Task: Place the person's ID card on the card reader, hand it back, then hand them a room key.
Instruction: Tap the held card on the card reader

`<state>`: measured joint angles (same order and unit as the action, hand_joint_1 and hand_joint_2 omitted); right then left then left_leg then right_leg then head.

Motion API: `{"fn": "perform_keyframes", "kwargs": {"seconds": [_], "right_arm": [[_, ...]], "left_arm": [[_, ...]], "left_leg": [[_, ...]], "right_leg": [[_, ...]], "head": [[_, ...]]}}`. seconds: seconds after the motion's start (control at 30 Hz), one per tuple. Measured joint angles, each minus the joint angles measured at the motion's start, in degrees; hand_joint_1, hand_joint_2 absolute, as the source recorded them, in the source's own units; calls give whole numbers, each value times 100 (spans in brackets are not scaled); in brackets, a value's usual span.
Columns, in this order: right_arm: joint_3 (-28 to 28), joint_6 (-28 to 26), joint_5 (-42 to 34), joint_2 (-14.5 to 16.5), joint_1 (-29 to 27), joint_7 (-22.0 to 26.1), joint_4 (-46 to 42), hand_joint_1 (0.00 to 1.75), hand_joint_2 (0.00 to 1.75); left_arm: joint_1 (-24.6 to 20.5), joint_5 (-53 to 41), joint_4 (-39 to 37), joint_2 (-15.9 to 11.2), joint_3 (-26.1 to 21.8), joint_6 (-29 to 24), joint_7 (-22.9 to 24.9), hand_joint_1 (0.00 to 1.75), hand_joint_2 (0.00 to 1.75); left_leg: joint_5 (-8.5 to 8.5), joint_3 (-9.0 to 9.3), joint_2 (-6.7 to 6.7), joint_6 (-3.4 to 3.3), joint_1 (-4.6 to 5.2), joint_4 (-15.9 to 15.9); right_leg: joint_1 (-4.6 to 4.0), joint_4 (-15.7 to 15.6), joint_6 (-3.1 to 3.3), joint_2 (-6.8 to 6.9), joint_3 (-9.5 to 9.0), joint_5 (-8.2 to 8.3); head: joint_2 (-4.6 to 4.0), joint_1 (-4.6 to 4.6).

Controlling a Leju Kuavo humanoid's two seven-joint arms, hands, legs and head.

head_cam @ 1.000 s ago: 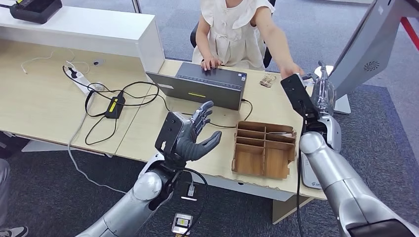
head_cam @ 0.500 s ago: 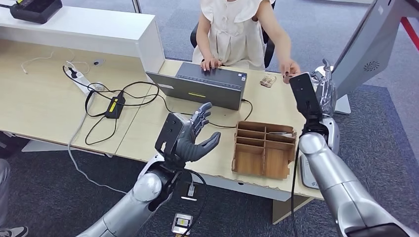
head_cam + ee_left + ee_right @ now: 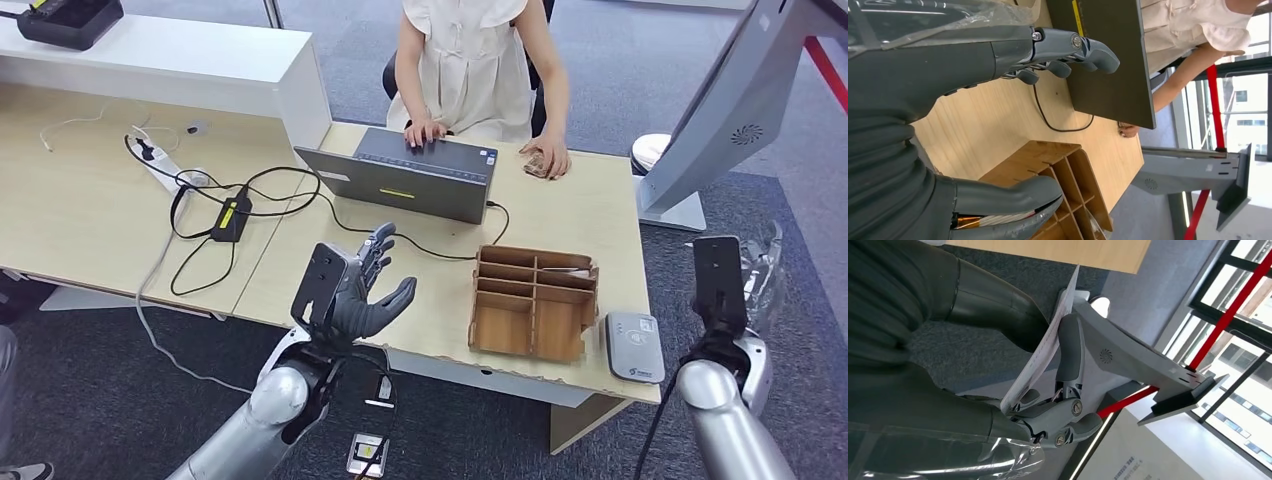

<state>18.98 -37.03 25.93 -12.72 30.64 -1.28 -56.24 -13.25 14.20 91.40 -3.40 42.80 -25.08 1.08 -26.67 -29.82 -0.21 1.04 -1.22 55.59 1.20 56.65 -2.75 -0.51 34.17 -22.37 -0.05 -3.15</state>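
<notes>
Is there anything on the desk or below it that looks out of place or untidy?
Yes. A small device lies on the floor. Black cables sprawl in loose loops beside the power strip. The wooden organizer sits slightly askew.

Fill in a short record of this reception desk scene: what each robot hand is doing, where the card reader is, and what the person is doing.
right hand: pinches a thin white ID card, off the desk's right edge
left hand: open, above the desk
grey card reader: on the pale wooden desk, right of the brown wooden organiser
person: seated, both hands on desk and laptop
</notes>
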Motion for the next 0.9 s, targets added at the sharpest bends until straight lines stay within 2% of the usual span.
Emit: {"fn": "perform_keyframes", "kwargs": {"seconds": [0.27, 0.43, 0.6, 0.73, 0.9], "right_arm": [[-231, 399, 734, -406, -757, -725, -706, 175, 175], [-237, 1104, 1048, -555, -976, -1141, -997, 175, 175], [-127, 2067, 1508, -644, -1048, -1584, -1135, 175, 175], [-5, 2367, 1705, -654, -1056, -1720, -1118, 175, 175], [163, 2458, 1835, -650, -1040, -1725, -972, 175, 175]], "left_arm": [[131, 69, 184, -67, -65, -8, 55, 0, 175], [158, 89, 212, -72, -104, 123, 11, 0, 175], [160, 71, 219, -60, -137, 376, -1, 0, 175], [160, 61, 219, -48, -148, 435, -1, 0, 175], [161, 51, 219, -38, -151, 458, -1, 0, 175]], "left_leg": [[4, 3, -5, 1, -1, -1], [4, 2, -6, 0, -1, -1], [4, 1, -5, 0, -1, -1], [4, 0, -6, 0, -1, -1], [4, -1, -7, 0, -1, -1]], "right_leg": [[-2, 0, 2, 2, -3, 2], [-1, 0, 2, 2, -3, 2], [-1, 0, 2, 2, -2, 2], [-2, 1, 2, 2, -2, 2], [-2, 1, 2, 3, -3, 1]], "head": [[1, -1], [1, 1], [1, 0], [0, 0], [0, -1]]}}
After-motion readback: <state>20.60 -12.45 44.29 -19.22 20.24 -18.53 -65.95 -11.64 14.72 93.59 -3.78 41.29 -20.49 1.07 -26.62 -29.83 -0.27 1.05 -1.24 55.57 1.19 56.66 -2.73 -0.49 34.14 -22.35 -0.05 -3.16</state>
